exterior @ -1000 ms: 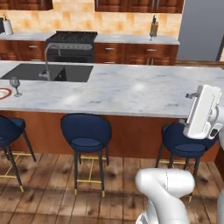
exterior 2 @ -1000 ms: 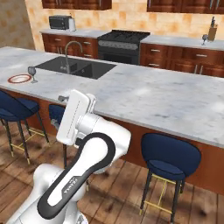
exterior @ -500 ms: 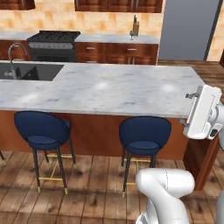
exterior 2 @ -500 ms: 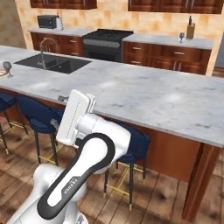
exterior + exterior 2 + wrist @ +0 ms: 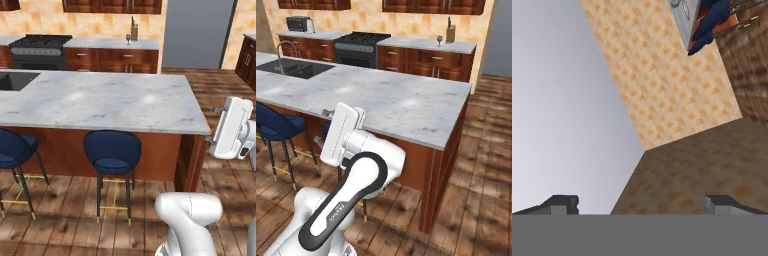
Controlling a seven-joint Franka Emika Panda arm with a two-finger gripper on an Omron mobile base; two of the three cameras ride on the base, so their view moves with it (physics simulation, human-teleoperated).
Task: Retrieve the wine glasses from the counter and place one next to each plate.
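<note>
A wine glass (image 5: 128, 39) stands on the far counter (image 5: 112, 44), near its right end and just left of what looks like a knife block (image 5: 134, 31), though it is small and hazy at this range. The gripper (image 5: 641, 202), jaws wide and empty, points at bare wall. Drive round the island's right corner (image 5: 200, 125), squaring to the glass before extending the arm.

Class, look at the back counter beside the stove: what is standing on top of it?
On the counter stand a wine glass and, just beside it, a knife block. Too small to tell whether they touch.
</note>
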